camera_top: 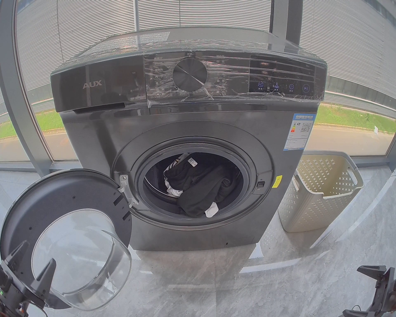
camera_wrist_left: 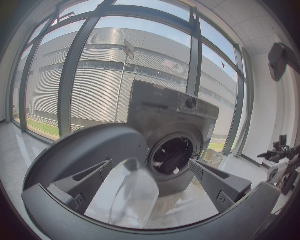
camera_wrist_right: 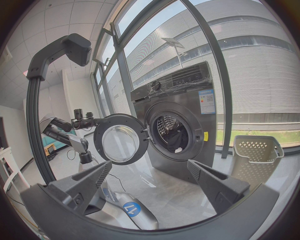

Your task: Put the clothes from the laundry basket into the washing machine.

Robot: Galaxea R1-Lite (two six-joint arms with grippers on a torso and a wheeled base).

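Observation:
The grey washing machine [camera_top: 189, 124] stands in front of me with its round door [camera_top: 66, 235] swung open to the left. Dark clothes with white parts [camera_top: 196, 185] lie piled in the drum [camera_wrist_right: 175, 134]. The cream laundry basket [camera_top: 319, 190] stands on the floor right of the machine, and I see no clothes in it [camera_wrist_right: 256, 156]. My left gripper [camera_top: 33, 266] is open, low at the left just in front of the door's glass [camera_wrist_left: 131, 193]. My right gripper [camera_top: 373, 280] is open, low at the right, away from the basket.
Tall windows [camera_top: 206, 16] stand behind the machine. The pale polished floor [camera_top: 247, 280] between the machine and me is bare. A white table edge [camera_wrist_right: 7, 162] stands far off in the room behind my left arm.

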